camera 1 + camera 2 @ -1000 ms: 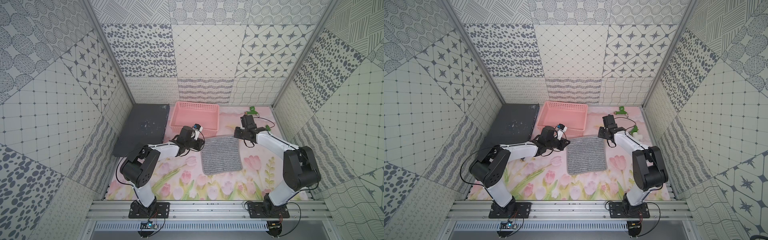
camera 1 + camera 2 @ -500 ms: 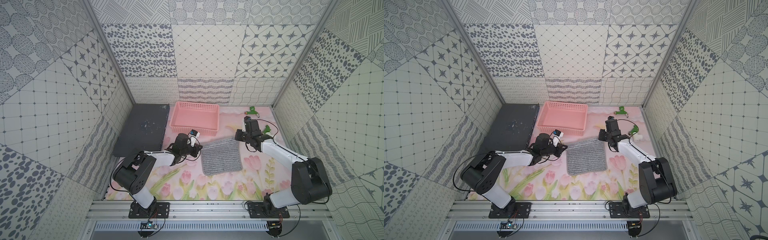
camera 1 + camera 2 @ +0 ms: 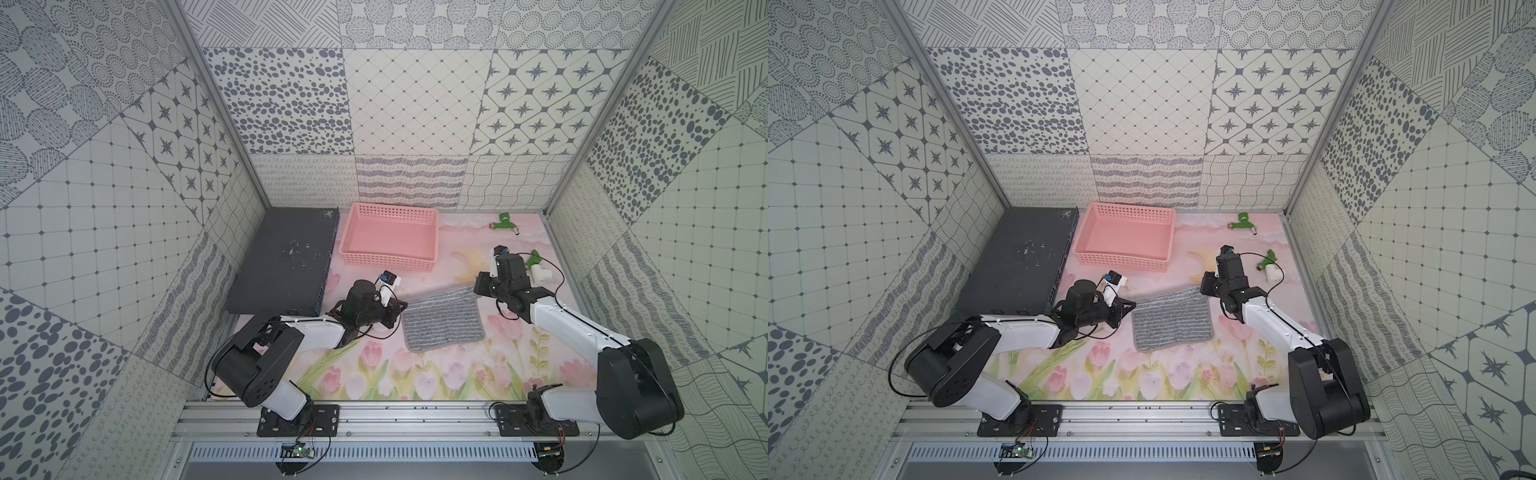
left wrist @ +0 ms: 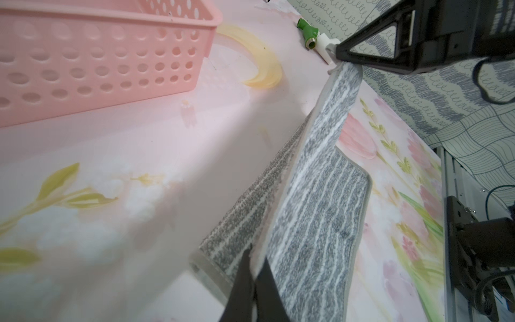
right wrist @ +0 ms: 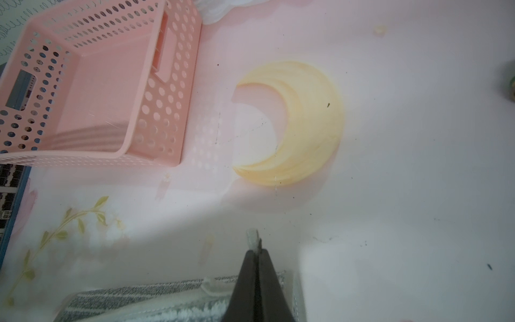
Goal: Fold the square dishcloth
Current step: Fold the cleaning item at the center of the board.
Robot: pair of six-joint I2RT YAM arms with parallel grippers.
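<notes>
1. Patterned grey-and-white walls (image 3: 415,104) box in a pink mat (image 3: 415,374) printed with tulips and a yellow moon.
2. Far left on the mat sits a flat dark grey box (image 3: 286,266), up against the side wall.
3. Just right of it is a pink basket (image 3: 390,262) with holes in its walls, back near the rear wall.
4. Next comes the left pincer (image 4: 255,256), lying low in front of the basket. It's squeezed tight on the left far corner of the dishcloth (image 3: 442,320).
5. That dishcloth sits mid-mat between the two arms. Its near part lies flat, and its far edge is held up off the mat between the two pincers, like a ramp.
6. On the right far corner the right pincer (image 5: 257,246) is clamped too, jaws pressed together. A small pale loop (image 5: 252,237) pokes out past the tips.
7. Furthest right are two green pipe fittings. One (image 3: 505,220) is by the back wall, and one with a white end (image 3: 536,268) is just behind the right arm.
</notes>
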